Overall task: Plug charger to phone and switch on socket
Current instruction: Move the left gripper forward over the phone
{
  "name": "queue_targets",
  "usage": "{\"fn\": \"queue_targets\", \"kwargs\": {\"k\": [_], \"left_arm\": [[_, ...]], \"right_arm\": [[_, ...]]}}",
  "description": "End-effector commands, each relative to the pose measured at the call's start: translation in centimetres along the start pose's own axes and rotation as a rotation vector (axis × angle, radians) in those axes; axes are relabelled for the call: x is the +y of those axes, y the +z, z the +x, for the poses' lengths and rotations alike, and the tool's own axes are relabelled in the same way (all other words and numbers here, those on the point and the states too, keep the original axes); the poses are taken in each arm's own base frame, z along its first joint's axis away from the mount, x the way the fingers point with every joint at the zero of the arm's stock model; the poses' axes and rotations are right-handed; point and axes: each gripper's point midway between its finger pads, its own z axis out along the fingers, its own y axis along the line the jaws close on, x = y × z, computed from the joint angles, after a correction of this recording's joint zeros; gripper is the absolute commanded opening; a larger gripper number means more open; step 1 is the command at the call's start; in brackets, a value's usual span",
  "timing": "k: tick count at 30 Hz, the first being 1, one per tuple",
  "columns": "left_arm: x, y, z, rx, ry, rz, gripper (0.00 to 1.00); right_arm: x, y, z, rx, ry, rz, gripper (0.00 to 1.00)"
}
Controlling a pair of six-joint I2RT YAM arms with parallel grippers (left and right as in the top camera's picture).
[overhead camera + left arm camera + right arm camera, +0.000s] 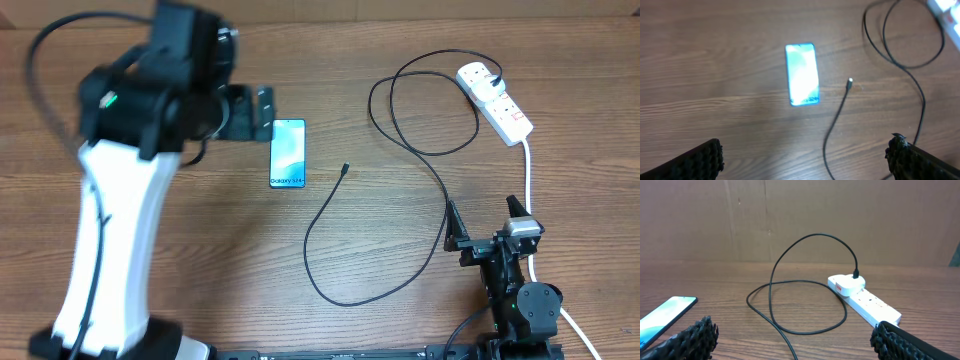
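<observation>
The socket [496, 100] held the charger [816, 235] plug; the phone [288, 153] left of it read "Galaxy". Left gripper [266, 112] and right gripper [487, 225] gaped empty.

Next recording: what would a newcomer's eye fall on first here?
The lit blue phone lies screen up near the centre of the overhead view. Beside it the black charger runs in loose loops, its small tip apart from the phone. Its other end sits in the white power strip at the upper right.
</observation>
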Motion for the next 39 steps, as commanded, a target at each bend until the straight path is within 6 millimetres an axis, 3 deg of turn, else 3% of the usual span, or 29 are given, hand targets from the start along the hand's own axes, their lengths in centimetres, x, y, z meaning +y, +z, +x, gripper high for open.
{"fn": "queue_targets", "kwargs": {"k": [1, 6, 22, 31, 39], "left_arm": [[-1.2, 2.0, -0.4, 0.052, -0.027, 0.032, 0.99], [-0.1, 5.2, -0.6, 0.105, -0.2, -0.063, 1.0], [0.1, 15.2, 0.7, 0.305, -0.241, -0.138, 1.0], [-1.4, 18.6, 1.3, 0.359, -0.238, -0.099, 1.0], [-0.7, 21.6, 1.6, 0.371, -0.221, -0.159, 1.0]], "right_arm": [[-0.1, 0.0, 0.2, -0.003, 0.002, 0.007, 1.0], [-0.1, 0.0, 0.2, -0.003, 0.002, 0.007, 1.0], [-0.1, 0.0, 0.2, -0.003, 0.002, 0.007, 1.0], [-0.1, 0.0, 0.2, -0.003, 0.002, 0.007, 1.0], [-0.1, 0.0, 0.2, -0.003, 0.002, 0.007, 1.0]]}}
